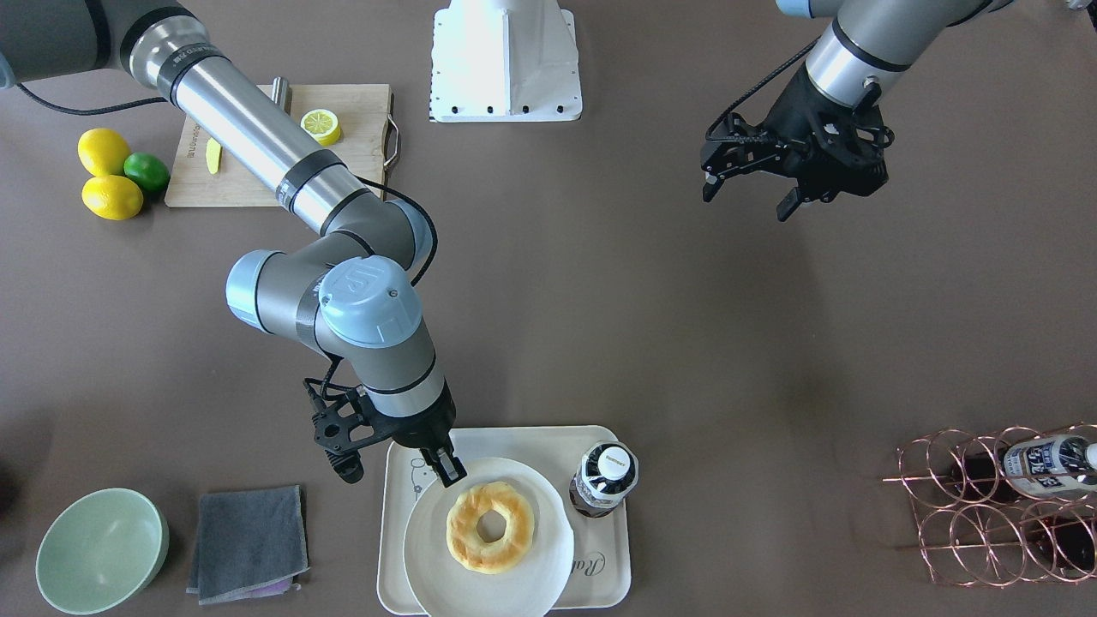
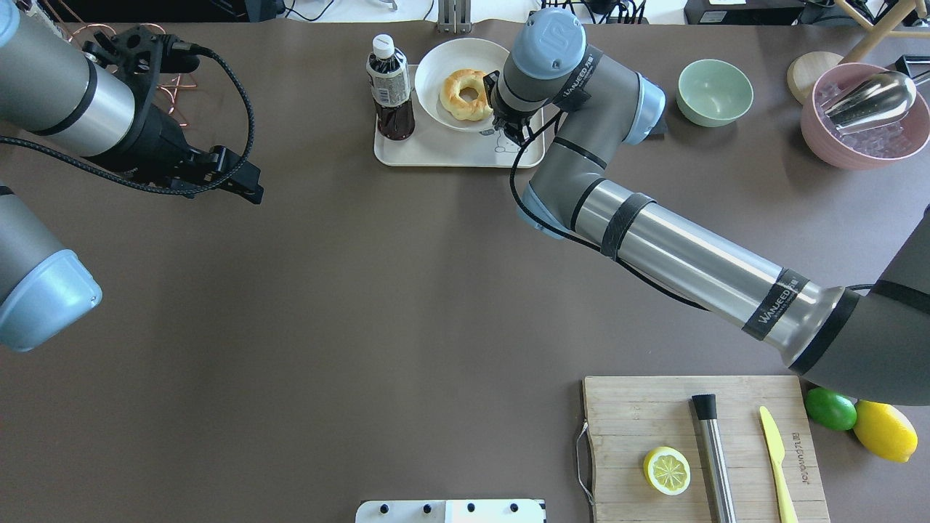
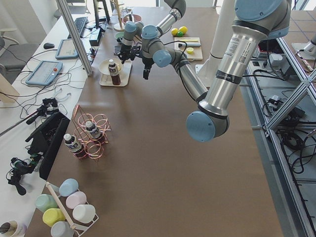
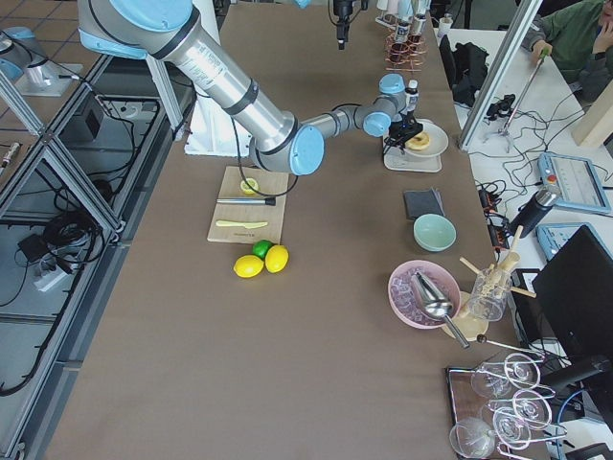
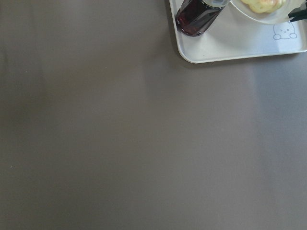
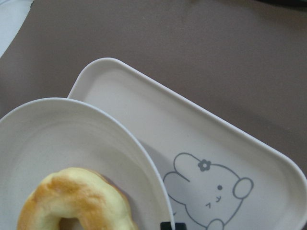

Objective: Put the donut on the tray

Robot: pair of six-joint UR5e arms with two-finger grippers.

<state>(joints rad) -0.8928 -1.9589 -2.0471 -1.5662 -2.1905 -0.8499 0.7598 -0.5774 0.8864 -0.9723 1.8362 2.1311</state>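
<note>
The right arm's pincer (image 1: 401, 470) hangs nearly shut over the near corner of the cream rectangular plastic tray (image 1: 506, 439), both fingertips pinching the rim of the round white plate (image 1: 428, 548) that is held just above the tray. The golden-yellow glazed ring donut (image 1: 463, 527) lies flat on that plate, just beyond those fingertips, farther from the robot's base. As a ring it has no long axis. The left pincer (image 1: 747, 201), spread, hovers well apart over the brown tabletop (image 1: 600, 300), so the right arm is much nearer to the donut.
</note>
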